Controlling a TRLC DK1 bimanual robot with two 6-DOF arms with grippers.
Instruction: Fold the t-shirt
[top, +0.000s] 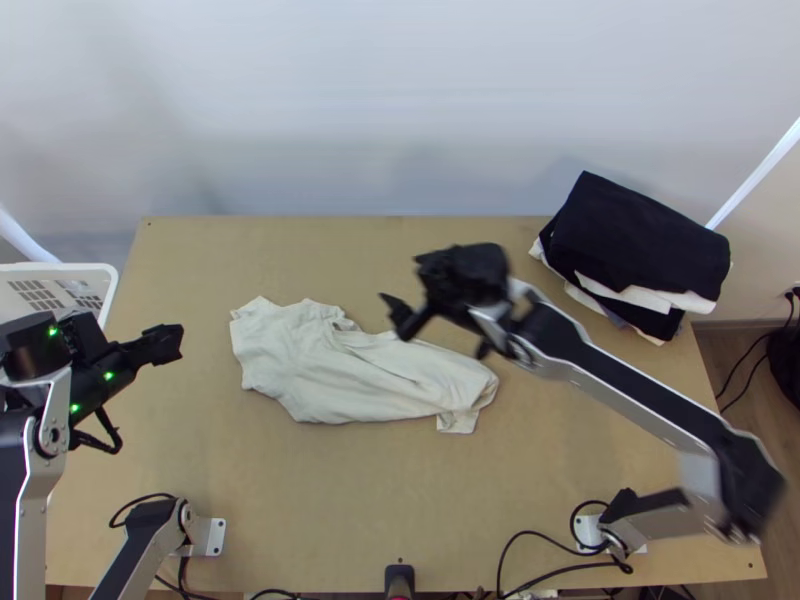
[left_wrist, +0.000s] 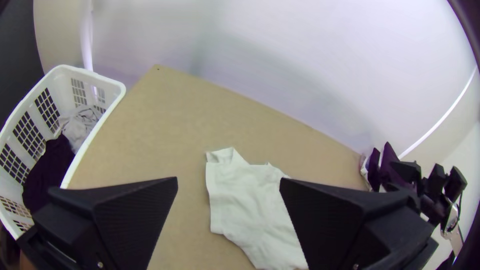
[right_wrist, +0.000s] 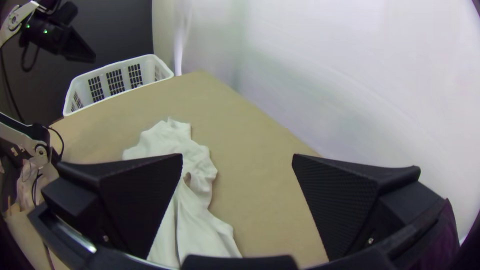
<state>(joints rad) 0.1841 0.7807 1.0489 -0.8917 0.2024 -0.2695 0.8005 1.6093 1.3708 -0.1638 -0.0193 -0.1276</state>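
I find my right gripper (top: 437, 326) near the rumpled cream shirt (top: 350, 380), fingers spread; my left gripper (top: 163, 343), likewise spread, stands apart from it.

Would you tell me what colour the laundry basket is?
The laundry basket is white, seen best in the left wrist view.

The top view looks steeply down from high over the near edge of the table (top: 330, 490); both wrist views look from lower, slantwise across it toward the wall (top: 350, 100), sharing the shirt (top: 350, 380) and basket (left_wrist: 64, 80).
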